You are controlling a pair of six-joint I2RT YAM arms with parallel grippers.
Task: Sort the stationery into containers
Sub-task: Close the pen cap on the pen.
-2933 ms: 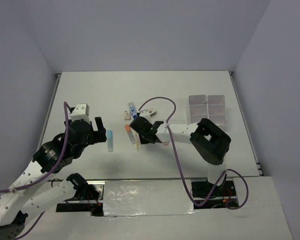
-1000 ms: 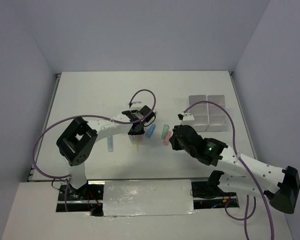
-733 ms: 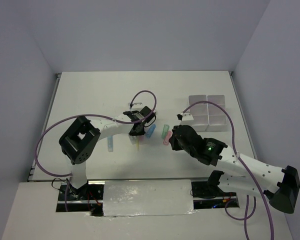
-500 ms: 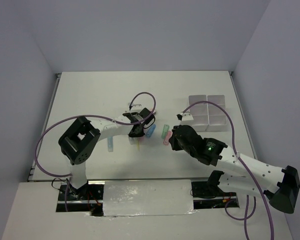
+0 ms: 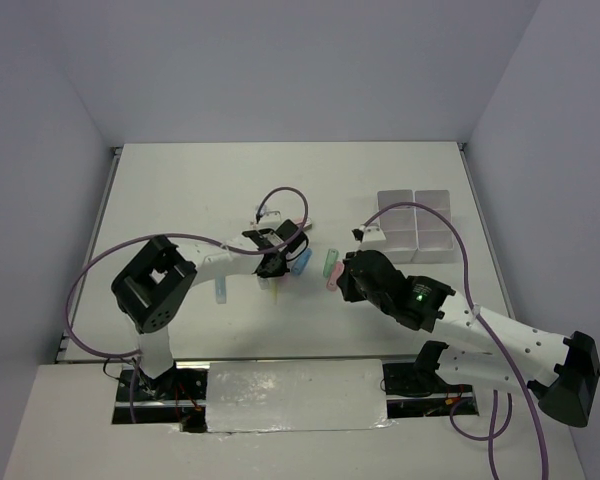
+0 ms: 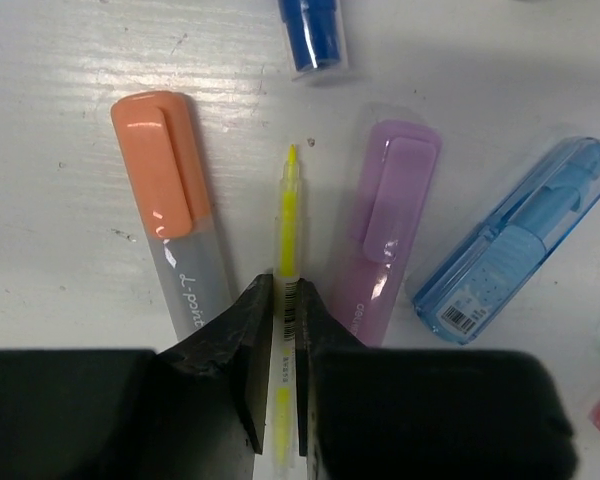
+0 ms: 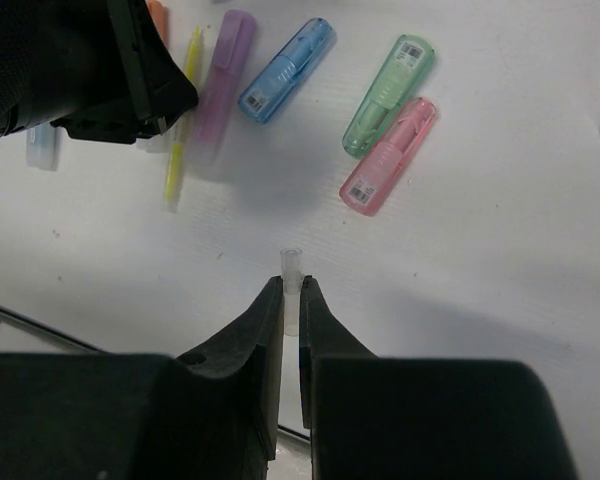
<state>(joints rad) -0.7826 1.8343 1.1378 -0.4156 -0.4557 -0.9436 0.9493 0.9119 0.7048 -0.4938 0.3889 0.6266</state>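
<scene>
The stationery lies in a loose row mid-table. My left gripper (image 6: 286, 300) (image 5: 271, 268) is shut on a thin yellow pen (image 6: 289, 205), which rests on the table between an orange marker (image 6: 170, 190) and a purple marker (image 6: 385, 230). A blue marker (image 6: 520, 250) lies to the right of those. My right gripper (image 7: 291, 285) (image 5: 344, 288) hovers near a green marker (image 7: 388, 95) and a pink marker (image 7: 388, 155), shut on a small clear cap (image 7: 291, 262). The containers (image 5: 430, 195) stand at the right, behind the right arm.
A pale blue marker (image 5: 220, 288) lies alone left of the row. A dark blue capped item (image 6: 315, 35) lies beyond the yellow pen. The left arm's purple cable (image 5: 280, 190) loops over the pile; the right arm's cable arcs over the containers.
The left jaws have narrowed onto the yellow pen, and that gripper has moved far down and across. The right arm has moved up and across with the clear cap.
</scene>
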